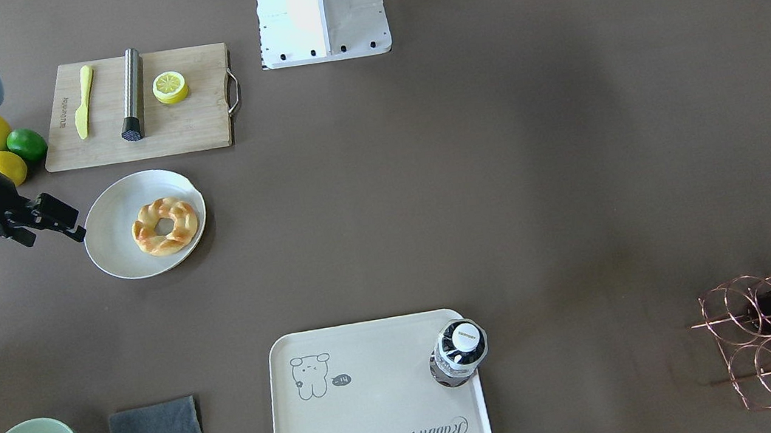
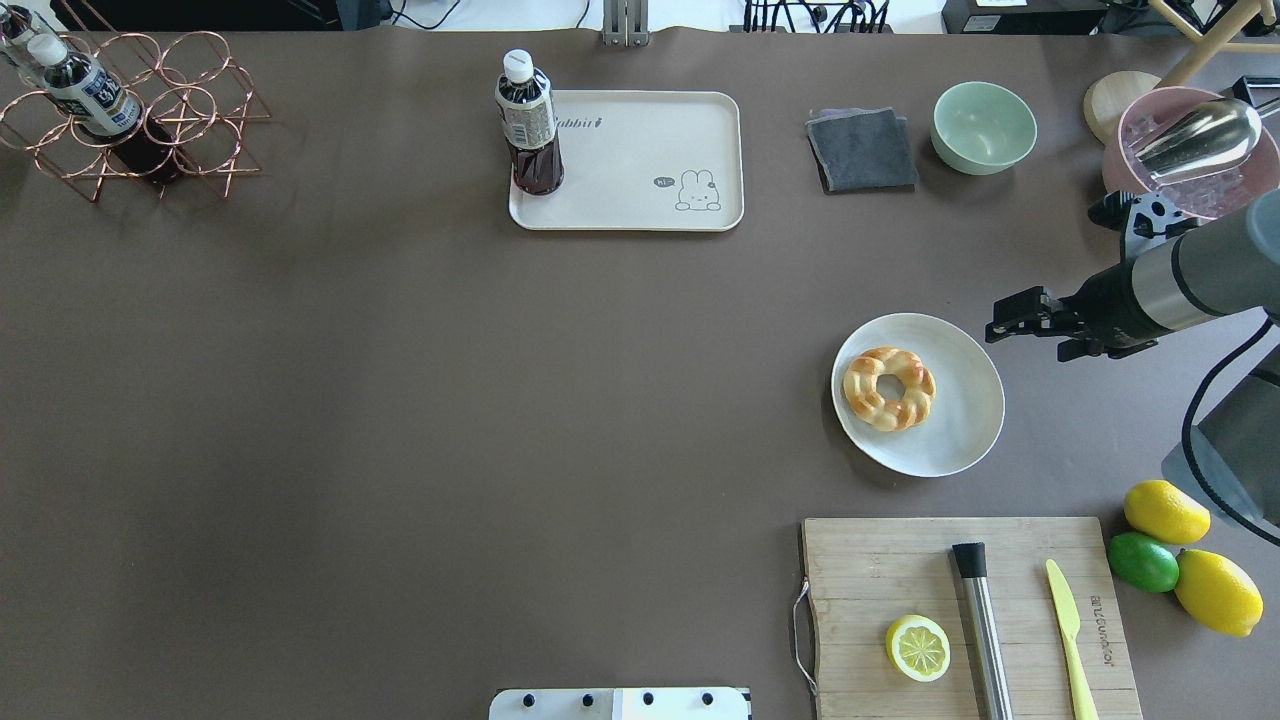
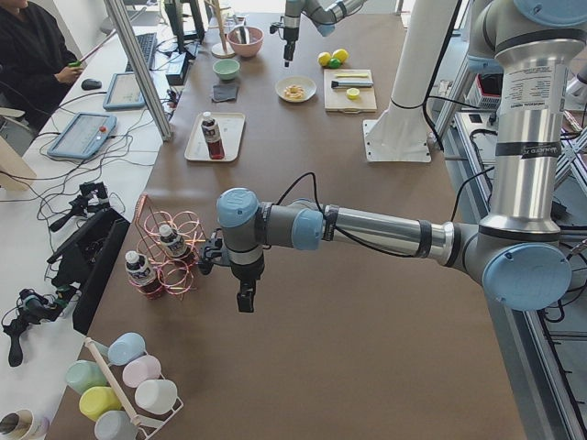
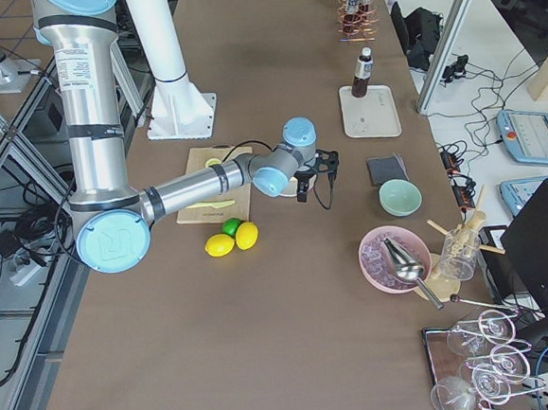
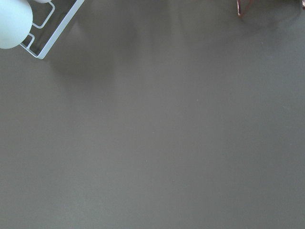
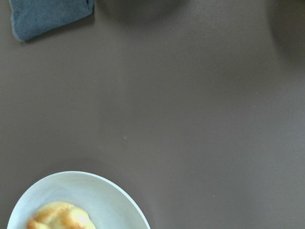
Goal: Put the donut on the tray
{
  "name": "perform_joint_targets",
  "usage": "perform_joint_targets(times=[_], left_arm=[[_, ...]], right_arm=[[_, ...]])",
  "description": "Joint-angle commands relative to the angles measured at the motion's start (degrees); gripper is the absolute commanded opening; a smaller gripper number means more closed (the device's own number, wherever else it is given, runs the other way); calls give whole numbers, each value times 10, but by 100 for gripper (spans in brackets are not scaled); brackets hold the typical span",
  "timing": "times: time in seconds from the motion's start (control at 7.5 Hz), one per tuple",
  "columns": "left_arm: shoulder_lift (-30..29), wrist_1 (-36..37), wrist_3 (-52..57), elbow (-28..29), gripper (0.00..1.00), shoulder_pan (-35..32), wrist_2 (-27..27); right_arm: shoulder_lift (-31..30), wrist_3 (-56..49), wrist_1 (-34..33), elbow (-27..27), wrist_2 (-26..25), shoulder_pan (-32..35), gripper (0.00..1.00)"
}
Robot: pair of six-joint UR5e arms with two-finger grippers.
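The donut (image 1: pixel 165 226), a golden twisted ring, lies on a round off-white plate (image 1: pixel 112 246); it also shows in the overhead view (image 2: pixel 889 388) and at the bottom of the right wrist view (image 6: pixel 59 217). The cream tray (image 1: pixel 374 412) with the bear drawing stands apart from it, across the table (image 2: pixel 640 165), with a dark drink bottle (image 1: pixel 459 352) upright on one corner. My right gripper (image 1: pixel 69 221) hovers beside the plate's rim (image 2: pixel 1000 325), open and empty. My left gripper (image 3: pixel 245 298) shows only in the exterior left view, near the wire rack; I cannot tell its state.
A wooden cutting board (image 2: pixel 880 560) holds a lemon half (image 2: pixel 918 647), a yellow knife and a metal cylinder. Two lemons and a lime (image 2: pixel 1143 561) lie beside it. A green bowl (image 2: pixel 983 126), a grey cloth (image 2: pixel 861 149), a pink bowl with a scoop (image 2: pixel 1190 150) and a copper wire rack (image 2: pixel 130 120) stand at the far edge.
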Motion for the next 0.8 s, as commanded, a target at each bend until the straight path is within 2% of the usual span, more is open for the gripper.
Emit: perform_joint_targets(times=[0.0, 0.4, 0.53, 0.67], left_arm=[[-2, 0, 0, 0, 98, 0, 0], [-2, 0, 1, 0, 98, 0, 0], [-2, 0, 1, 0, 98, 0, 1], [-2, 0, 2, 1, 98, 0, 1]], right_arm=[[1, 31, 28, -15, -31, -48, 100], [3, 32, 28, -23, -45, -70, 100], [1, 32, 28, -23, -45, -71, 96], [0, 33, 28, -23, -45, -71, 64]])
